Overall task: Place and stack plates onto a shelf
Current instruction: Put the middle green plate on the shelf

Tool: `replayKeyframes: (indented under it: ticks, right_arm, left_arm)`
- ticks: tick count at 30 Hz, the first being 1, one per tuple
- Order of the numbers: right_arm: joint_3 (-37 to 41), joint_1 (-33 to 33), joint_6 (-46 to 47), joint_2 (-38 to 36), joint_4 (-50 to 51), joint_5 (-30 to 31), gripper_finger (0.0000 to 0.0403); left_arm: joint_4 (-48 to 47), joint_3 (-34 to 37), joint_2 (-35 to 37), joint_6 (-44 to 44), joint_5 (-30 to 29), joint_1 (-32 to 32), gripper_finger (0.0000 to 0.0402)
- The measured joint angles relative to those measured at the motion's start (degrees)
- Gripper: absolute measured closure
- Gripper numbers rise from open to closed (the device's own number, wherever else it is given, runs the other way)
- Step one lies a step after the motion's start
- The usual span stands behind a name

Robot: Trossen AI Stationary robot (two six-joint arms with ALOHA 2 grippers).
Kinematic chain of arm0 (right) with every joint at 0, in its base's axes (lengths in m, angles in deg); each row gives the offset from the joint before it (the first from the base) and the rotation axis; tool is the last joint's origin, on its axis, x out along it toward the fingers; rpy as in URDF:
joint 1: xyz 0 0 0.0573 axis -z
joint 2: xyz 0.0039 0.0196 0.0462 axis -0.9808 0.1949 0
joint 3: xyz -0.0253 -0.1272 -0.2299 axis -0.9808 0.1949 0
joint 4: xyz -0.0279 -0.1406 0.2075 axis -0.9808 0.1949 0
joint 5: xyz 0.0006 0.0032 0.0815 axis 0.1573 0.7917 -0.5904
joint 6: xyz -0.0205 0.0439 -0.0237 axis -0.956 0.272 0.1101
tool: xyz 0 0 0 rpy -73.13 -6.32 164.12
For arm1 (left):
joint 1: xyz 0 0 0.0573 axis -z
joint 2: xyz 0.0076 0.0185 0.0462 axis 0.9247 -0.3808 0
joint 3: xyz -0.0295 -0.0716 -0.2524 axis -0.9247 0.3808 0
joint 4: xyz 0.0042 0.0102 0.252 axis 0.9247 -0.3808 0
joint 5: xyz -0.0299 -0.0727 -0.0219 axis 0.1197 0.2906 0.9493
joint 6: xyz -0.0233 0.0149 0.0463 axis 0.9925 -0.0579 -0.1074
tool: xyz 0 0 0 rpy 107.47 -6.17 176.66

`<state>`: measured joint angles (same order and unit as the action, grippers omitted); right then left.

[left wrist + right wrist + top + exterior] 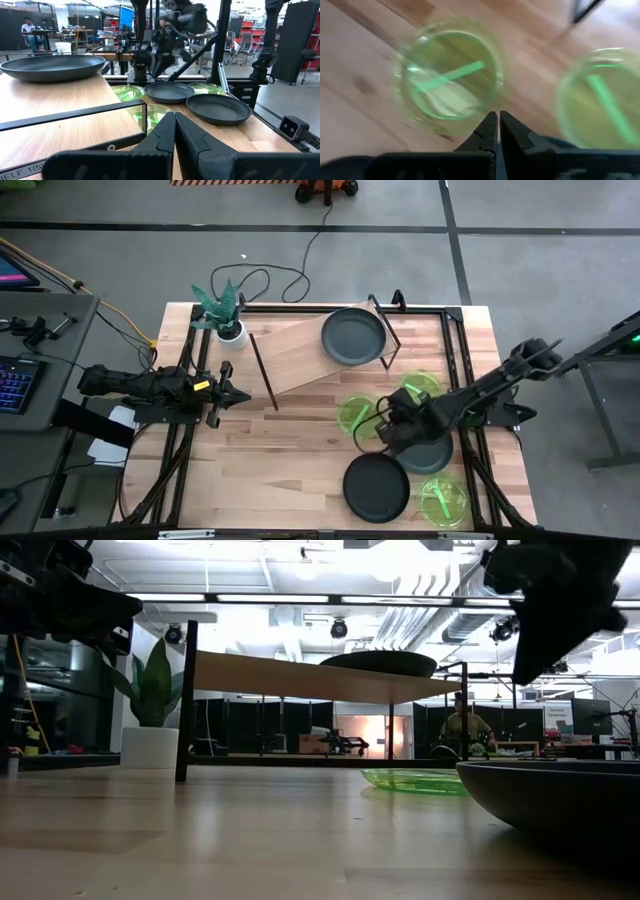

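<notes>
Dark grey plate (pixel 560 795) fills the low view's near corner, with the right gripper (pixel 383 432) just beside it.

Its fingers are pressed together over the tabletop (pixel 290 460), holding nothing, near a green plate (pixel 357 415). One grey plate (pixel 353 336) sits on the shelf (pixel 295 355); two more grey and three green lie on the table. Left gripper (pixel 240 396) waits with fingers together, beside the shelf.
</notes>
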<state>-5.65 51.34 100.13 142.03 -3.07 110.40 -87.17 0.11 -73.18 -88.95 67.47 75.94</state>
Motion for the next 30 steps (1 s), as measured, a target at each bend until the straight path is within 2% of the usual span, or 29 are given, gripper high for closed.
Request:
replayKeyframes:
  ticks: [4,10,14,18,24,30]
  right_arm:
    - [8.76,2.07,-2.35,-6.83,-13.46,-0.03,0.0403]
    - [19.33,6.87,-2.56,-12.18,-25.97,-1.97,0.0393]
    - [25.13,9.95,-2.56,-11.99,-34.53,-6.5,0.0358]
    - [29.56,12.06,-3.68,-11.68,-42.86,-8.78,0.0304]
    - [30.32,14.43,-7.7,-11.68,-44.0,-9.26,0.0246]
    - [30.31,16.16,-9.03,-9.77,-44.05,-10.93,0.0238]
  left_arm:
    - [0.0,0.0,0.0,0.0,0.0,0.01,0.0402]
    - [0.02,0.0,0.0,0.0,0.0,0.01,0.0401]
    - [0.01,0.0,0.0,0.0,0.0,0.0,0.0402]
    - [0.0,0.0,0.0,0.0,0.0,-0.01,0.0401]
    - [0.01,0.0,0.0,0.0,0.0,-0.01,0.0401]
    - [0.02,0.0,0.0,0.0,0.0,0.01,0.0401]
